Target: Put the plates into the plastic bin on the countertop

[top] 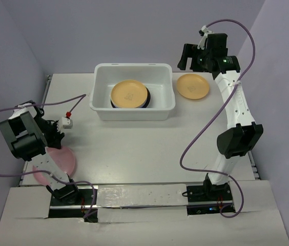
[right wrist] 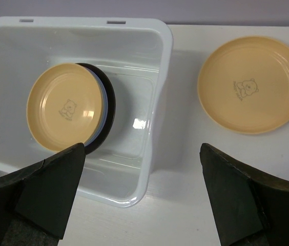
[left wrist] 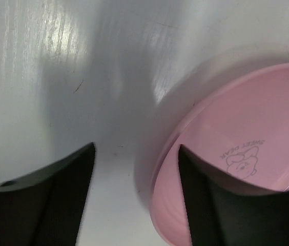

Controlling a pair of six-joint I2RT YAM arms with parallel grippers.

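Nearest, at the near-left corner of the table (top: 134, 148), the pink plate (left wrist: 247, 118) lies flat, partly covered in the top view by the left arm bent over it. The left hand (left wrist: 135, 154) is down low at the plate's edge with its fingers apart, clamped on nothing. In the wrist view one finger (left wrist: 221, 205) stands over the inside of the plate, beside the small printed bear and lettering. The other finger (left wrist: 47, 200) stands over bare table outside the plate. The plate's rim runs up between the two, much closer to the finger on the plate side. Whether either finger touches the plate or the table cannot be told.

Further back, past the bare middle of the table, the plastic bin (top: 134, 65) sits against the far edge, roughly centred. Inside it is a small stack: a yellow-orange plate (right wrist: 65, 107) on top, the thin pale-blue edge of another just under it, and a dark plate (right wrist: 109, 110) below. The stack sits roughly in the middle of the bin floor.

Just to the right of the bin, apart from its wall, a second yellow-orange plate (right wrist: 252, 84) lies flat on the table with a bear print at its centre.

Farthest, the right arm reaches up along the right wall, and the right hand (right wrist: 142, 148) hangs high above the far-right corner. Its fingers are spread wide and hold nothing. From its wrist camera the bin's right wall falls between the fingers, the stack showing beside one finger. The loose yellow-orange plate lies beyond the other finger, well below the hand.
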